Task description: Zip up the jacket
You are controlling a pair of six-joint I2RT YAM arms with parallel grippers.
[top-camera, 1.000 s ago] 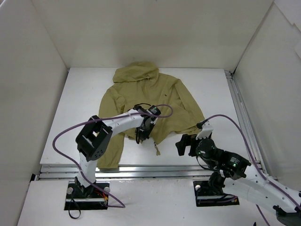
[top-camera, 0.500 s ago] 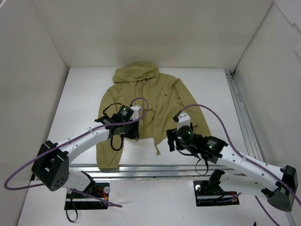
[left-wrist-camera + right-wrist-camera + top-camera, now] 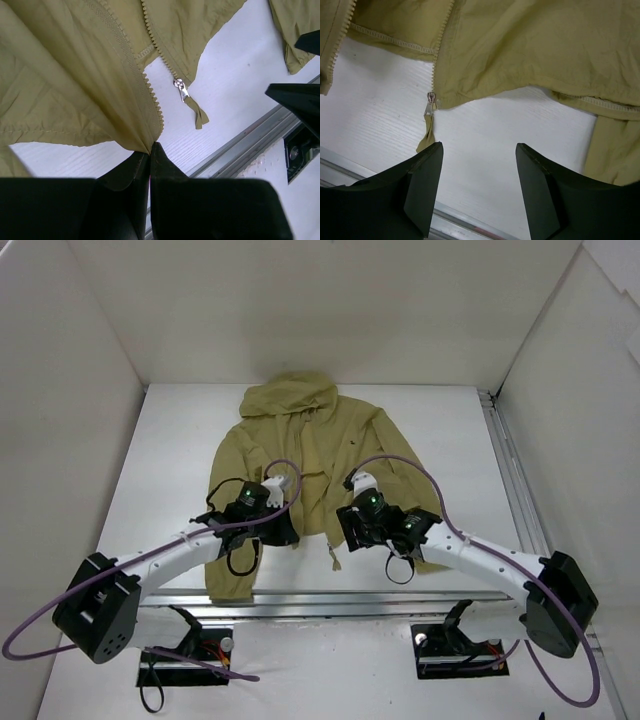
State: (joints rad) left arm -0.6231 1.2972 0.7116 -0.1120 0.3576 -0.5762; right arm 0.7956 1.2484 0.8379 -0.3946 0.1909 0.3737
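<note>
Your left gripper [image 3: 150,145] has its jaws pressed together on the hem corner of the jacket [image 3: 330,440], at the foot of one row of zipper teeth. The slider [image 3: 183,91] with its fabric pull lies beyond those jaws and a little to their right, on the other front edge. Your right gripper [image 3: 479,146] has its jaws spread apart, holding nothing, over the white table [image 3: 170,440]. The slider sits just ahead of its left-hand jaw. The jacket lies spread on the table, hood farthest from both jaws.
</note>
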